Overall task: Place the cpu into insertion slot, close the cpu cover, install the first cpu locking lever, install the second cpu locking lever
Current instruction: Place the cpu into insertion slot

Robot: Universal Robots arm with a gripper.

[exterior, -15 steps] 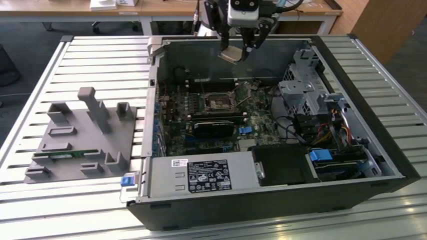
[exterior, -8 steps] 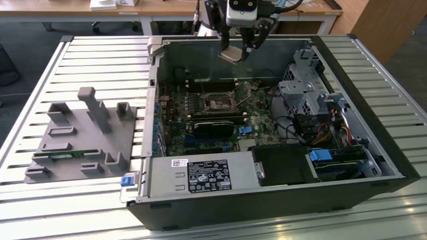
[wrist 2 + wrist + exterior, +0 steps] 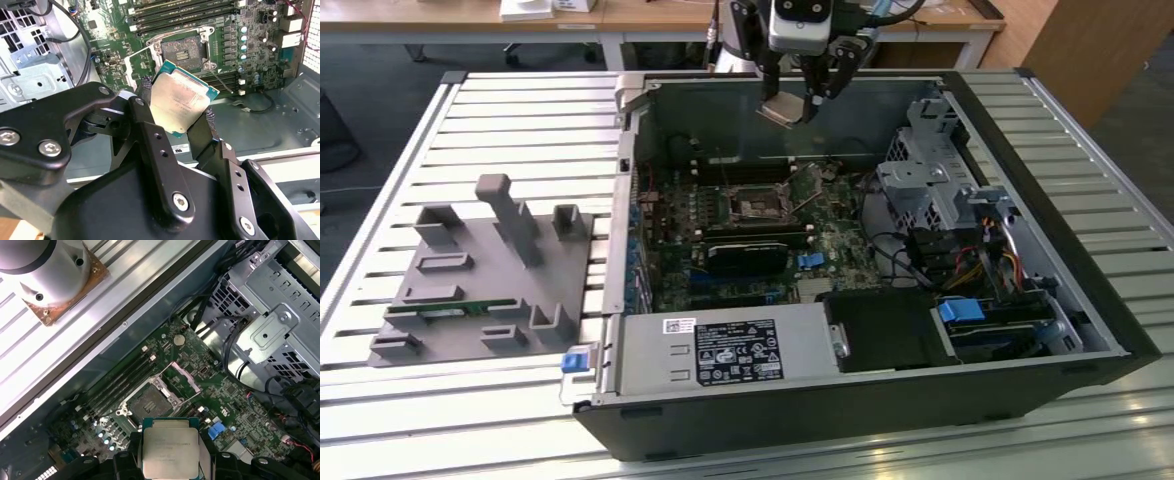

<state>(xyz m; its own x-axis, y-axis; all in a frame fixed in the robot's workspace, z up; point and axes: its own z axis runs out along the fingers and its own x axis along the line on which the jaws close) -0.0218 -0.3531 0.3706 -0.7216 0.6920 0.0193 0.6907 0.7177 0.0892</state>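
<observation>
My gripper point(image 3: 803, 98) hangs above the back of the open computer case point(image 3: 1067, 300), shut on the cpu point(image 3: 787, 110). The cpu is a flat square chip with a pale metal top, held by two opposite edges and tilted in the second wrist view point(image 3: 179, 99) point(image 3: 169, 450). The black fingers point(image 3: 150, 135) press its sides. Below on the green motherboard point(image 3: 841, 225) the insertion slot point(image 3: 758, 207) point(image 3: 183, 50) point(image 3: 150, 402) lies bare. The cpu cover point(image 3: 185, 380) point(image 3: 142, 62) stands flipped up beside it. A thin wire lever point(image 3: 220, 81) sticks out next to the socket.
A grey fixture block point(image 3: 487, 270) lies on the slatted table at the exterior view's left. Inside the case sit a labelled power supply point(image 3: 720, 352), a metal drive cage point(image 3: 941, 185) with cables, and memory slots point(image 3: 185, 10). The arm's base point(image 3: 45, 270) stands behind the case.
</observation>
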